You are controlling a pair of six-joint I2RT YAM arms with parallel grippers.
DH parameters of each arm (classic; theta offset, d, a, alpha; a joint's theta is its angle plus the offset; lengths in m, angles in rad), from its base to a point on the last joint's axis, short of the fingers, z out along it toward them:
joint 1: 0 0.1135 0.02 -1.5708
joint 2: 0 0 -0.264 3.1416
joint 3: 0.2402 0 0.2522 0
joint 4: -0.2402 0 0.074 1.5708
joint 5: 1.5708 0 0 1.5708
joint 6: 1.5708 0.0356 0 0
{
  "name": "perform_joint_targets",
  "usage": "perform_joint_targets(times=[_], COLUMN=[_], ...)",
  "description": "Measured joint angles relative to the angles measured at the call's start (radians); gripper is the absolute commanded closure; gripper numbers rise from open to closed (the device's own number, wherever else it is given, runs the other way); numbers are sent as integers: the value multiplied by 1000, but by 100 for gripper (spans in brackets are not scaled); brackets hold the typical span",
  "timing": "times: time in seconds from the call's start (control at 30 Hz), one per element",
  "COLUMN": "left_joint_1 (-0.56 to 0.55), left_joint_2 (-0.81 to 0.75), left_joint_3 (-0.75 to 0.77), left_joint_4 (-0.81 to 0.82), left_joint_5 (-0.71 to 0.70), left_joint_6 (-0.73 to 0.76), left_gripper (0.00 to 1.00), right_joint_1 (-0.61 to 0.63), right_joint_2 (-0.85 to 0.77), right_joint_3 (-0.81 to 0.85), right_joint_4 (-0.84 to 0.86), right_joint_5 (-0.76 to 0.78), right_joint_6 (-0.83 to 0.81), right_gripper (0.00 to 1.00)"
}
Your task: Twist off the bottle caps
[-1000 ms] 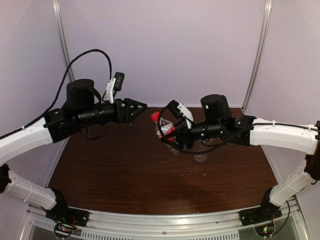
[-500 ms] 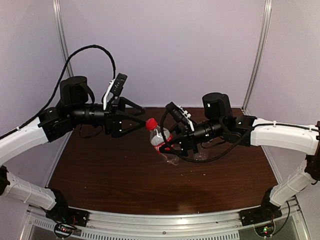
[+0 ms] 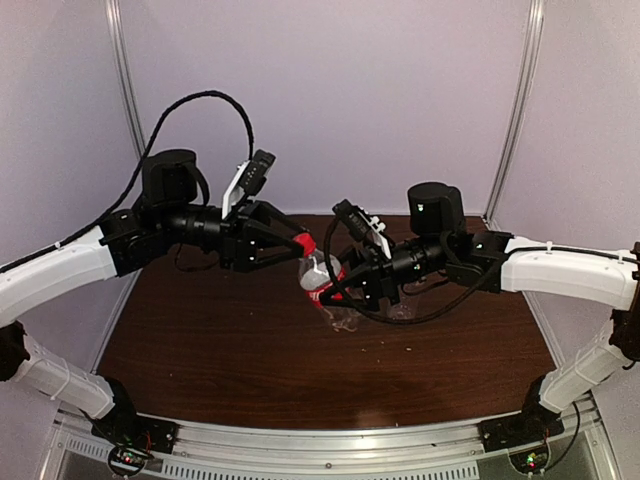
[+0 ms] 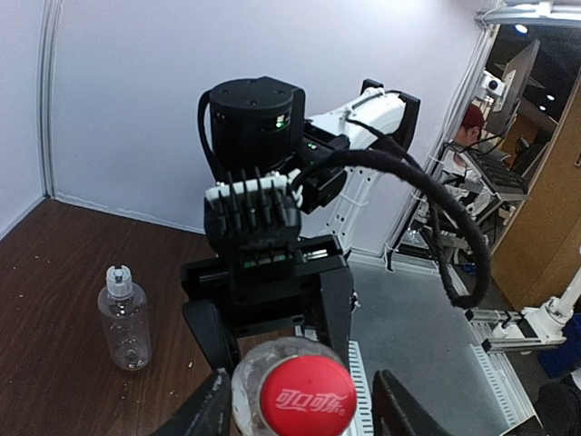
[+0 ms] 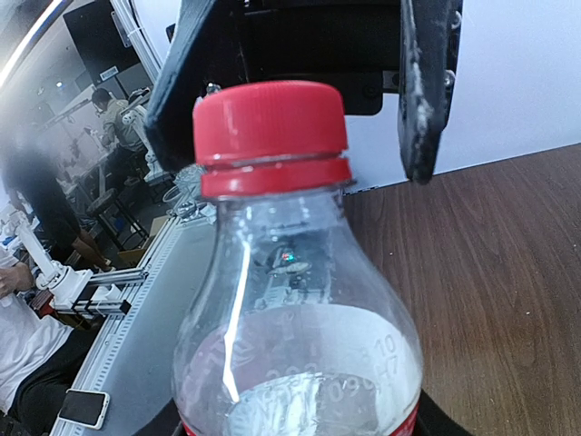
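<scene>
Slim bottle [image 5: 300, 318] clenched in right gripper [image 3: 343, 287] over mid-worktop, its base in view. Red cap [image 4: 306, 400] between spread left gripper [image 3: 290, 243] jaws, seemingly untouched. Wider bottle [image 4: 125, 322], white-capped, largely hidden from above.

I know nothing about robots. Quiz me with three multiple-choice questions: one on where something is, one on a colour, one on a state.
1. Where is the unlabelled bottle? A) upright on the table B) on a shelf C) lying on its side
2. What colour is the cap on the labelled bottle held by the right end effector? A) white B) red C) blue
3. The left end effector is: A) shut on the cap B) open astride the cap C) shut empty
Answers: 1A, it stands in the left wrist view; 2B, bright red in both wrist views; 3B, gaps show beside the cap.
</scene>
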Motion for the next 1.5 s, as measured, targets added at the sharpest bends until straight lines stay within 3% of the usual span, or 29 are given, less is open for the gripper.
perform_joint_targets(times=[0.23,0.4,0.6,0.77,0.93,1.07,1.2,1.5], left_joint_1=[0,0,6,-3,-73,-108,-121,-113], left_joint_2=[4,9,10,10,21,50,77,68], left_joint_3=[0,0,0,7,80,121,146,161], left_joint_4=[52,59,43,6,-87,-111,-128,-156], left_joint_5=[23,24,-13,-160,-464,-643,-732,-719], left_joint_6=[-28,-36,-39,-99,-212,-321,-369,-322], left_gripper=[68,75,90,93,94,89,75,39], right_joint_1=[0,0,0,0,6,16,19,7], right_joint_2=[0,1,1,-10,-28,-31,-29,-29], right_joint_3=[0,0,0,0,0,-2,-10,-15], right_joint_4=[1,-1,-14,-48,-45,-32,-26,-28], right_joint_5=[0,6,72,227,417,554,626,666], right_joint_6=[1,0,-14,-45,-73,-80,-83,-79], right_gripper=[74,76,76,77,77,78,78,77])
